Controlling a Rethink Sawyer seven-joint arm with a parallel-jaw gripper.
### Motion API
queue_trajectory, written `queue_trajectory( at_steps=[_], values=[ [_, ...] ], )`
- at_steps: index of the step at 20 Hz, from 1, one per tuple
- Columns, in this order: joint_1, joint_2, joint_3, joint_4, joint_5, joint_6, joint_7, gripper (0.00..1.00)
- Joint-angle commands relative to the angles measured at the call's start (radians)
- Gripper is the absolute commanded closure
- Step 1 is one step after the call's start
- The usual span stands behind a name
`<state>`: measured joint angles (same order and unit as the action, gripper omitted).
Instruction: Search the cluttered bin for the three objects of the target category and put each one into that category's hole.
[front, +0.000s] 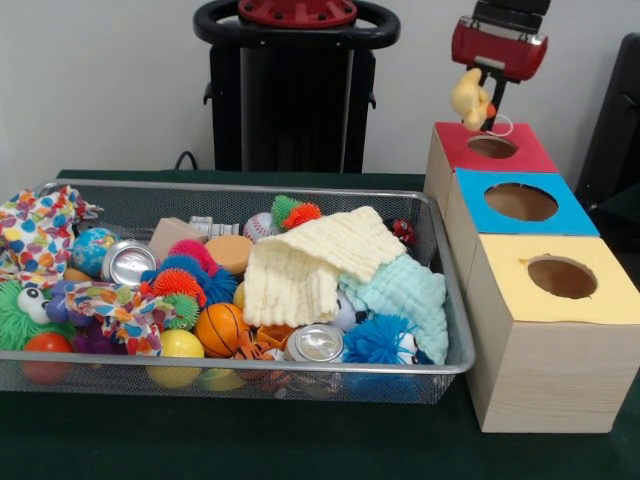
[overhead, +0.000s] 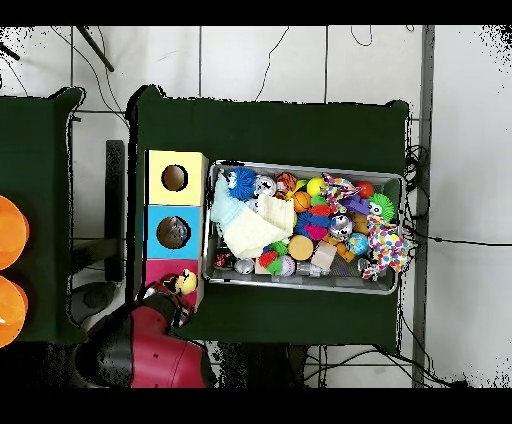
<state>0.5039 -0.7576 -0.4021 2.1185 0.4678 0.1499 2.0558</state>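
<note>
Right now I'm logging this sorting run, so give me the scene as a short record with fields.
gripper: gripper above the red-topped box, shut on a yellow plush toy
toy position: hanging just over the red box's hole
other boxes: blue-topped box, yellow-topped box, each with a round hole
bin: wire-mesh bin left of the boxes, full of balls, cans and cloths
on top: cream cloth

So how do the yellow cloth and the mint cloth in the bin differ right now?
The yellow cloth lies on top, draped over the toys mid-bin; the mint cloth sits partly beneath it, against the bin wall nearest the boxes. Yellow shows more surface; mint looks more bunched. Both are soft, ribbed fabric.
</note>
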Motion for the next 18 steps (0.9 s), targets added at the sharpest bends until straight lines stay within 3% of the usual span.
queue_trajectory(
  at_steps=[1, 18],
  values=[
    [-0.062, 0.006, 0.139, 0.086, -0.065, -0.097, 0.145, 1.0],
    [0.007, 0.021, 0.08, 0.037, -0.042, -0.031, 0.18, 1.0]
  ],
)
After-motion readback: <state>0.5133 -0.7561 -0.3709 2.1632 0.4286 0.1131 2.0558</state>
